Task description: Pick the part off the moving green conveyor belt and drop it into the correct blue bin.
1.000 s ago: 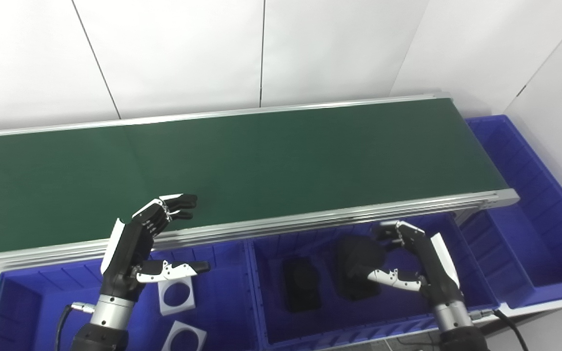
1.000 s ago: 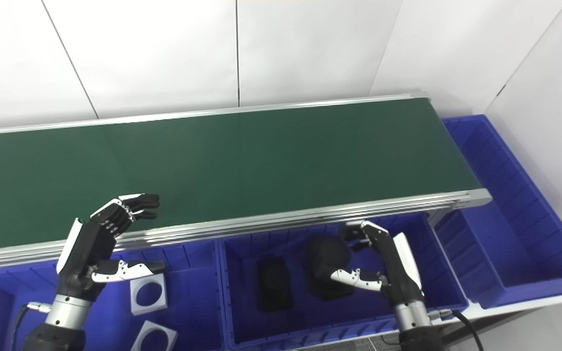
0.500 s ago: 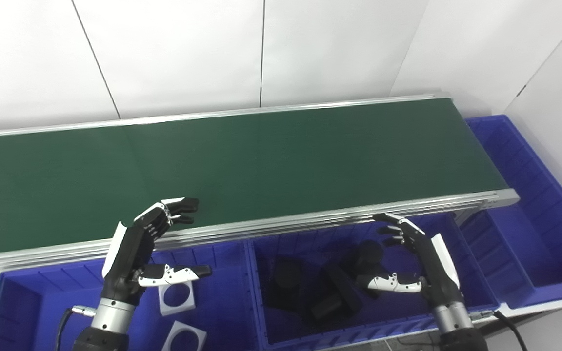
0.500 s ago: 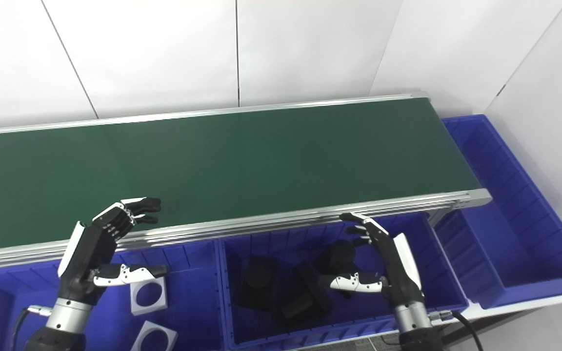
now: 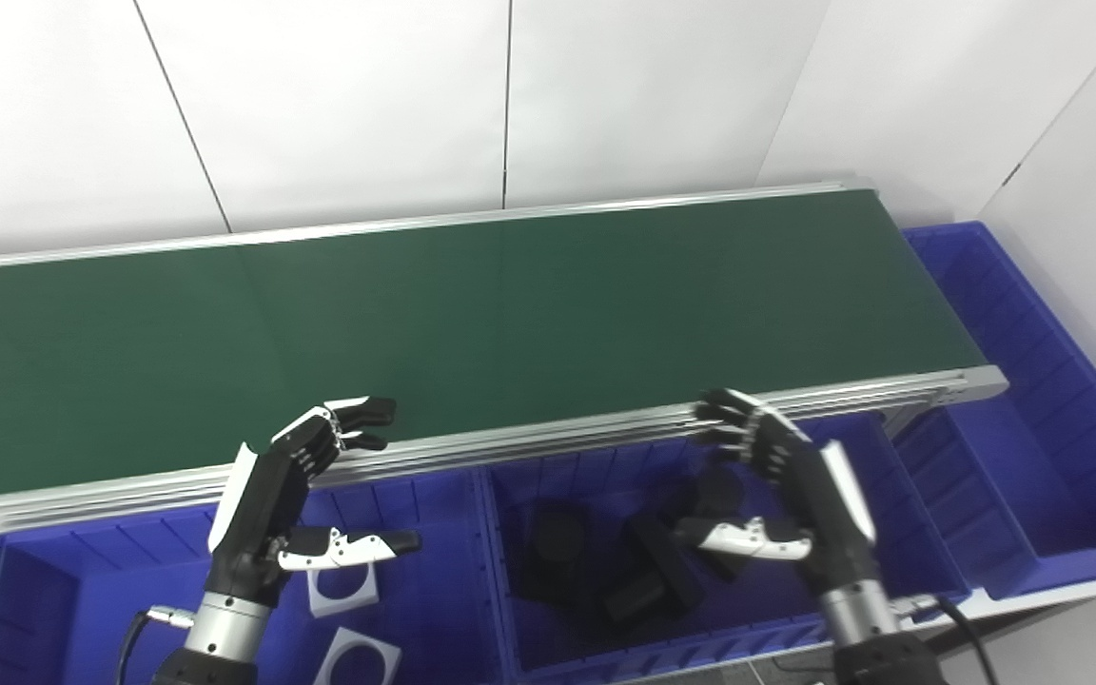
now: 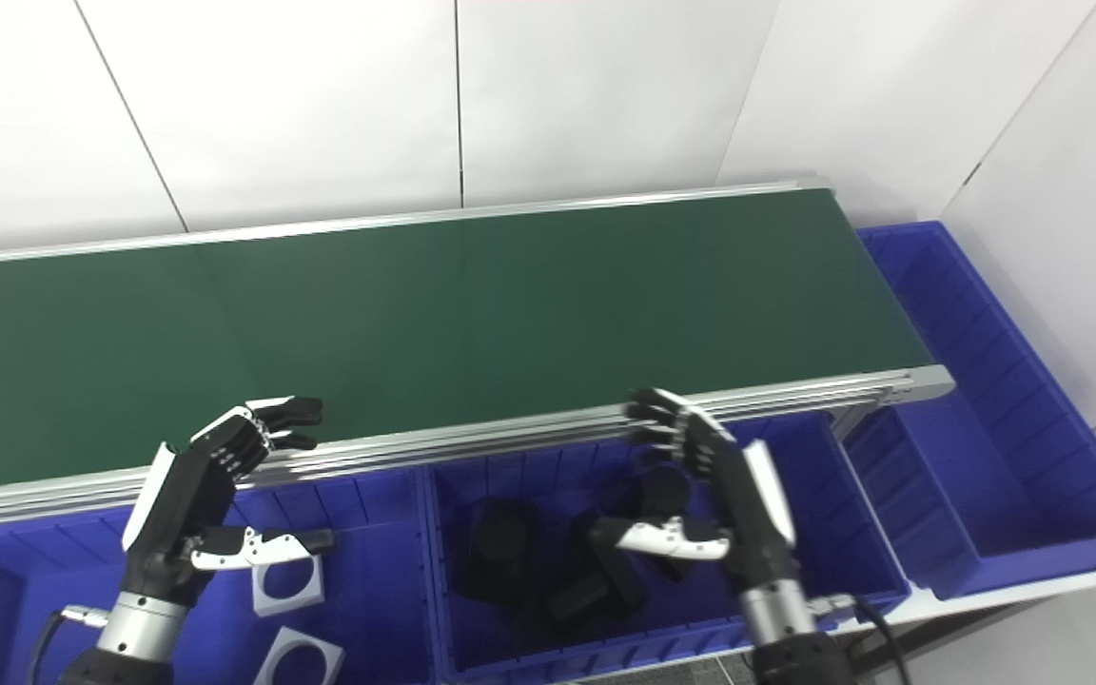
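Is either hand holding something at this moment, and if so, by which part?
Nothing is held. The left hand and the right hand are both open, fingers apart, above the blue bins.

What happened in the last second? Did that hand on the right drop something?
Yes. A second ago the right hand held a black part over the middle blue bin; it let go, and the part now lies among the other black parts there. The open hand has since risen toward the belt's near rail. The left hand, the white square parts and the bare green belt stayed about as they were.
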Robot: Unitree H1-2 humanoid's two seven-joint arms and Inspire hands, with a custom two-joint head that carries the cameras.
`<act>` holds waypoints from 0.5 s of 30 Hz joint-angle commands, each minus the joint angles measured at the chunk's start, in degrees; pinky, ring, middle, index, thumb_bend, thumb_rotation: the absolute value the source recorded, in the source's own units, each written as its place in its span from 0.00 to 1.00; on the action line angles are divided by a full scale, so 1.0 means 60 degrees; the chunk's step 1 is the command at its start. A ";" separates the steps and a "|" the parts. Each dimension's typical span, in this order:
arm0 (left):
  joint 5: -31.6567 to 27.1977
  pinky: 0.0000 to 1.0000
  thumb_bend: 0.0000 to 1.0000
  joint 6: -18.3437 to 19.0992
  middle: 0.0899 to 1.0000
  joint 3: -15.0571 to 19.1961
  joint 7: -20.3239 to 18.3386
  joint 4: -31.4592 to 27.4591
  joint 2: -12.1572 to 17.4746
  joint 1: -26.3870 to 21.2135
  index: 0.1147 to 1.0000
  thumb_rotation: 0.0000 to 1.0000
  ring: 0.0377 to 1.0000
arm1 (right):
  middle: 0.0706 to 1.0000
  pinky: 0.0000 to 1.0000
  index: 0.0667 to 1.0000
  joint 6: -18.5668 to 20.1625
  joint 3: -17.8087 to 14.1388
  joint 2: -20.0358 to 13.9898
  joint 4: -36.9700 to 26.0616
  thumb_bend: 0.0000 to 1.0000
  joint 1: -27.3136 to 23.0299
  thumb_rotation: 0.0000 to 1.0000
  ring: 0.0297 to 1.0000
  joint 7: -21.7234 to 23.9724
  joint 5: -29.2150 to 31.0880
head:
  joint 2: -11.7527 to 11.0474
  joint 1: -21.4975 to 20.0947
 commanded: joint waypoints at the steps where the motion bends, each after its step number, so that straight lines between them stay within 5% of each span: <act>1: 0.0104 0.63 0.78 -0.0443 0.73 -0.0025 0.0030 -0.0117 -0.0013 -0.0117 0.64 0.06 0.72 | 0.79 0.65 0.78 0.0121 0.0229 0.0136 -0.0650 1.00 -0.0241 0.30 0.72 0.0142 -0.0073 | 0.0004 0.0011; 9: 0.0589 0.63 0.81 -0.0451 0.71 -0.0131 0.0214 0.0048 -0.0059 -0.0047 0.63 0.08 0.72 | 0.82 0.65 0.78 -0.0010 0.0886 0.0719 -0.0669 1.00 -0.0629 0.36 0.73 0.0052 -0.0932 | -0.0356 0.0605; 15: 0.0644 0.65 0.80 -0.0458 0.72 -0.0245 0.0178 0.0147 -0.0047 -0.0026 0.64 0.09 0.72 | 0.78 0.60 0.75 -0.0476 0.1052 0.1365 -0.0147 0.93 -0.0948 0.27 0.69 -0.0329 -0.1328 | -0.0380 0.0858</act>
